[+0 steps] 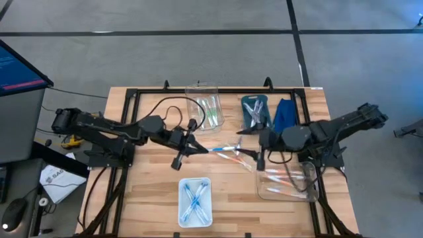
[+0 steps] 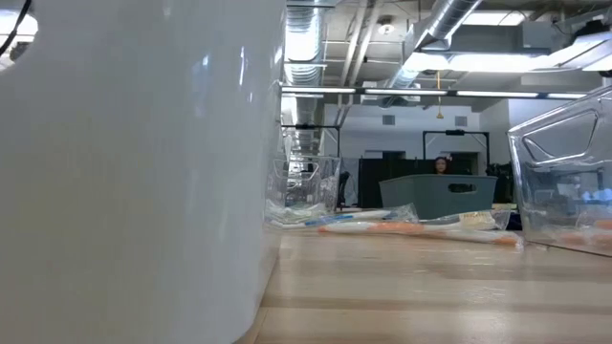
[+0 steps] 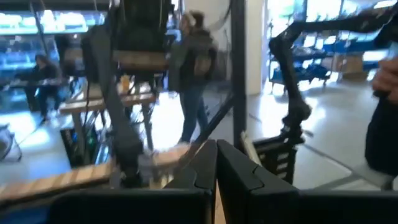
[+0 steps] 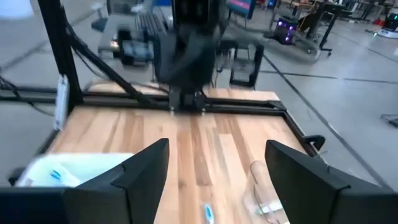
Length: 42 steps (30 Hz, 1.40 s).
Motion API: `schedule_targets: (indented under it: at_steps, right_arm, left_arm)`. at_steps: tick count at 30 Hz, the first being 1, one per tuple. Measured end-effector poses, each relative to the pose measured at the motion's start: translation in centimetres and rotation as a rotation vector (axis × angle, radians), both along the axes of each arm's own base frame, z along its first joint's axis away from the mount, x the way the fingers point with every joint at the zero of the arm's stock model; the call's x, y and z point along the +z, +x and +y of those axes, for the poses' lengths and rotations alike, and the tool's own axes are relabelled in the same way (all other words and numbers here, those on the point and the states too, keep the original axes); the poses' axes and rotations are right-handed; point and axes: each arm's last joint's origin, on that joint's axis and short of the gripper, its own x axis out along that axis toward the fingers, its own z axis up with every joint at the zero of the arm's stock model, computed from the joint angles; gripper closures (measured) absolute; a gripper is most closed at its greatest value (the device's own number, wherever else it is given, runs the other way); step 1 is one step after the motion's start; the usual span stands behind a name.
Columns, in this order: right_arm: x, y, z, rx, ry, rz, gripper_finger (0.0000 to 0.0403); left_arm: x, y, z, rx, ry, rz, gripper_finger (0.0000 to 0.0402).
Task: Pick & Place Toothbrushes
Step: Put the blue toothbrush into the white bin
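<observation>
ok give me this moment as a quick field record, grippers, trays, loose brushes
left gripper: shut, over table centre, at the end of a toothbrush
right gripper: open, above the wood beside loose toothbrushes
white tray: near edge, holds blue toothbrushes
clear bin, far side: green toothbrushes
grey tray: several toothbrushes
clear bin, right: orange-pink toothbrushes
blue cloth: beside grey tray

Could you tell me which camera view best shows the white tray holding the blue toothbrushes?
The high view: the white tray lies wholly visible. The right wrist view catches one corner; the low view shows only its blurred wall; the left wrist view misses it.
</observation>
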Motion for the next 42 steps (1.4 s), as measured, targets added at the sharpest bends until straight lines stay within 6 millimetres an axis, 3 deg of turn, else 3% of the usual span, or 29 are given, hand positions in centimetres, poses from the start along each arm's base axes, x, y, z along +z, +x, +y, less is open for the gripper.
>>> schedule_targets:
  at_steps: [4,11,14,17,22,32,42]
  right_arm:
    - [0.7,-1.0,-0.3,0.002,0.007,-0.012,0.0143]
    - [0.2,-0.7,-0.2,0.011,-0.041,0.018,0.0143]
    - [0.2,-0.7,-0.4,0.005,-0.042,0.022,0.0143]
    - [0.1,-0.7,-0.4,0.006,-0.045,0.033,0.0143]
    - [-0.1,-0.7,-0.4,0.006,-0.050,0.050,0.0143]
    - [-0.3,-0.8,-0.4,0.006,-0.058,0.070,0.0143]
    - [-0.2,-0.8,-0.4,0.006,-0.058,0.070,0.0143]
  left_arm:
    - [-1.3,0.9,0.6,0.019,0.017,0.093,0.0400]
    - [-4.1,4.2,1.7,0.072,0.049,0.275,0.0400]
    - [-5.7,5.9,1.2,0.094,0.154,0.389,0.0400]
    - [-6.9,7.4,0.2,0.231,0.333,0.506,0.0400]
    - [-7.7,9.3,-1.1,0.370,0.460,0.551,0.0400]
    - [-7.4,9.3,-1.1,0.389,0.418,0.560,0.0400]
    - [-9.3,7.6,-3.2,0.327,0.401,0.626,0.0400]
